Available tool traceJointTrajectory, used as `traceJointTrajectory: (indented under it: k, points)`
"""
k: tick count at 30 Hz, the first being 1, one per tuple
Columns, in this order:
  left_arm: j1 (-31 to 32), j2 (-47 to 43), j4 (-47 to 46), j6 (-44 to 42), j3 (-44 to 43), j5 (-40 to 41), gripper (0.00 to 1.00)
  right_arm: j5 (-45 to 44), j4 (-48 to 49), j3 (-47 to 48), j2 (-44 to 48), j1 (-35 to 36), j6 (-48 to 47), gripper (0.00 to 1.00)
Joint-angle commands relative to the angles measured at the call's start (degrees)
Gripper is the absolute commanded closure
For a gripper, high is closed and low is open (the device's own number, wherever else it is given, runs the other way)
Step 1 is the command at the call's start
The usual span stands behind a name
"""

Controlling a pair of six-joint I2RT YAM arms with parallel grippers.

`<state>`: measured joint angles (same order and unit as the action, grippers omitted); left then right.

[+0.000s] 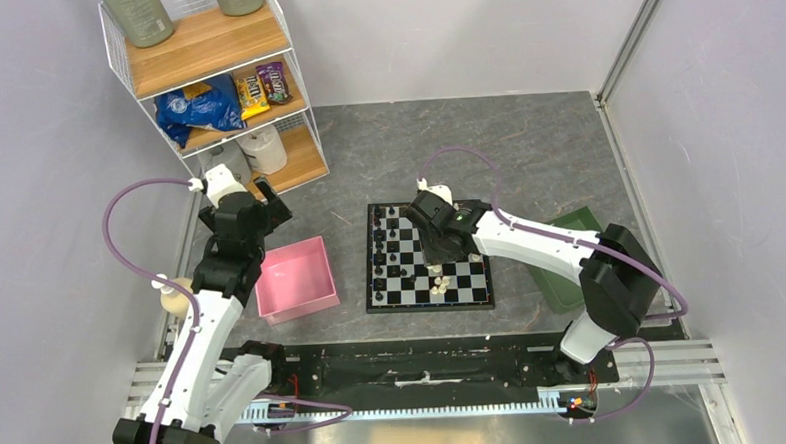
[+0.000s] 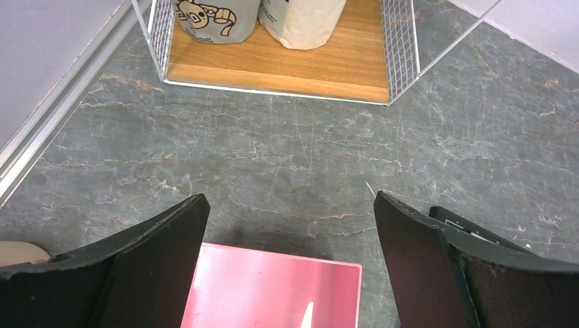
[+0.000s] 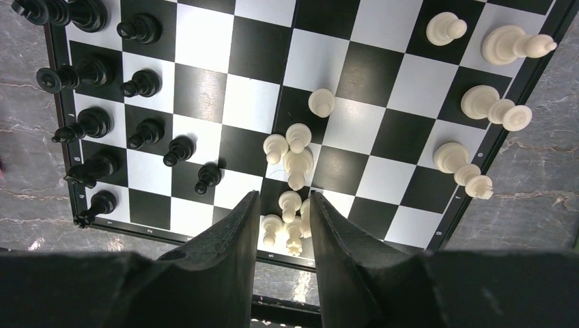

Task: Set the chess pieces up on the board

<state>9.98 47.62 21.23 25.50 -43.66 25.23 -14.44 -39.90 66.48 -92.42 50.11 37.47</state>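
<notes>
The right gripper (image 3: 283, 197) hangs over the board (image 3: 259, 48) close to its near edge. Its jaws are a narrow gap apart and cream pieces (image 3: 298, 160) show in that gap; if one is pinched, I cannot tell. Black pieces (image 3: 140, 83) stand in roughly two rows along the board's left side, where the border carries small digits. The board lies between the pink tray (image 2: 273, 287) and the green tray (image 1: 570, 234). The left gripper (image 2: 288, 198) is spread wide above the pink tray. Two M&M's bags (image 1: 274, 82) lie on the shelf (image 1: 211, 50).

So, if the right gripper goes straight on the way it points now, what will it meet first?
The right gripper would likely meet the white pieces between its jaws, then the board; depth is unclear.
</notes>
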Motion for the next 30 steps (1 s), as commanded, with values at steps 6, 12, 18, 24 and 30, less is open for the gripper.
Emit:
traceJointTrajectory:
  k: [6,12,18,24,30]
  points:
    - [-0.1,0.8,-0.7,-1.9,0.1,1.1,0.0,1.0,0.8,0.6,-2.1,-0.3,-0.6,0.61]
    - [-0.1,1.4,-0.8,-1.9,0.0,0.9,0.0,1.6,1.2,0.6,-2.9,-0.7,-1.4,0.66]
    - [-0.1,1.2,-0.8,-2.0,0.1,1.4,0.0,2.3,1.1,0.5,-2.8,-1.4,-1.1,0.68]
    - [-0.1,1.8,-1.1,-1.9,0.1,1.1,0.0,2.6,1.1,0.2,-3.5,-1.8,-1.8,0.67]
    - [-0.1,2.4,-1.2,-1.9,0.0,1.3,0.0,2.9,1.4,0.1,-3.6,-2.1,-2.1,0.68]
